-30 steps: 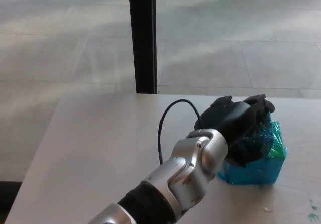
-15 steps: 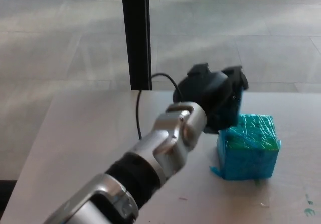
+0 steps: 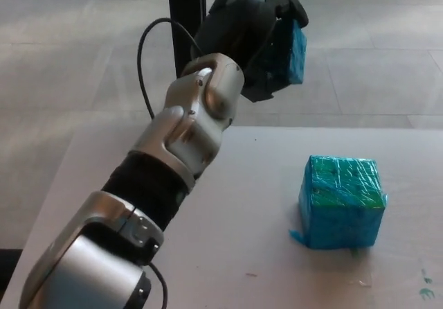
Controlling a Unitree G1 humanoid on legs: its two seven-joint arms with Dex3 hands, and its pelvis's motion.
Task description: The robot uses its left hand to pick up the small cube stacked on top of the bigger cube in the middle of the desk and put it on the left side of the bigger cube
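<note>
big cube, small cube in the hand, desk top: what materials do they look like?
Big cube: wrapped in glossy teal-green tape or film, judging by wrinkles, highlights and a loose flap at its base; the core is hidden. Small cube, held in the left hand: same blue-teal shiny wrap. Desk: smooth matte off-white top, likely laminate, with a few small marks.

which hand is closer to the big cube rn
Left. The left hand is raised above and to the left of the big cube, holding the small cube. The right hand is not in view.
</note>
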